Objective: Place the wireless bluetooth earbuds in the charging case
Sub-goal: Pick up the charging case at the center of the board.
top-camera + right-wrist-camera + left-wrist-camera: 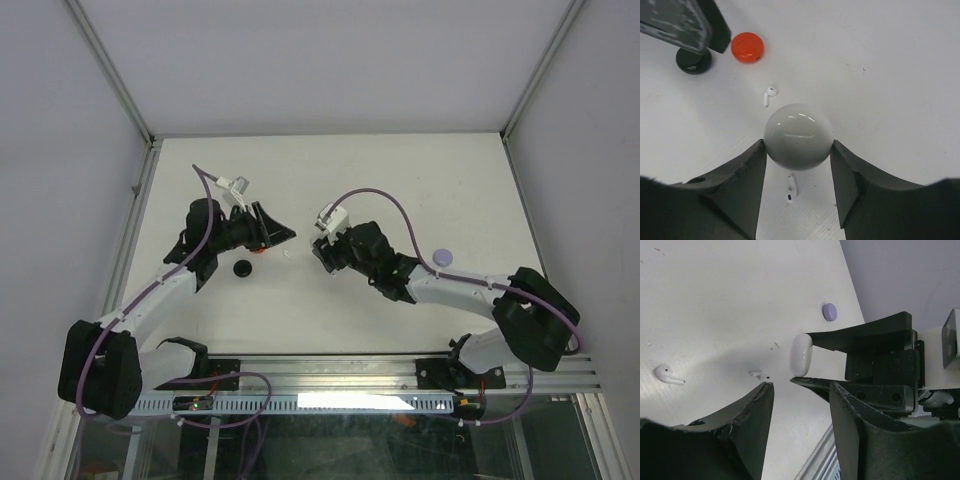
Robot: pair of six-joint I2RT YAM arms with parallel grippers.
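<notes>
Earbuds point(770, 93): we see two white ones loose on the table point(400, 180), neither in a case yet. One lies just ahead of the right gripper point(322, 252) tips. The other point(791, 189) shows below the held case, back between that gripper's fingers. The right gripper is clamped on the white case point(798, 134), one finger on each side of its round edge. The case looks lifted clear of the table, though we can't be sure. Its lid looks closed, seen edge-on from the left wrist. The left gripper point(283, 236) faces it tip to tip, near but not touching, jaws apart and nothing between them. A red case point(747, 47) and a black case point(692, 60) sit further ahead of the right gripper, close beside the left one. A lavender case point(829, 312) lies well off behind the right hand. Step, as we read it: the case is secured and no earbud is picked. Next the lid has to come open, likely with the left fingers working the seam while the right holds steady. Then comes a fine pinch on the nearer earbud, stem lined up with its slot. It is small and smooth, so it could slip.
</notes>
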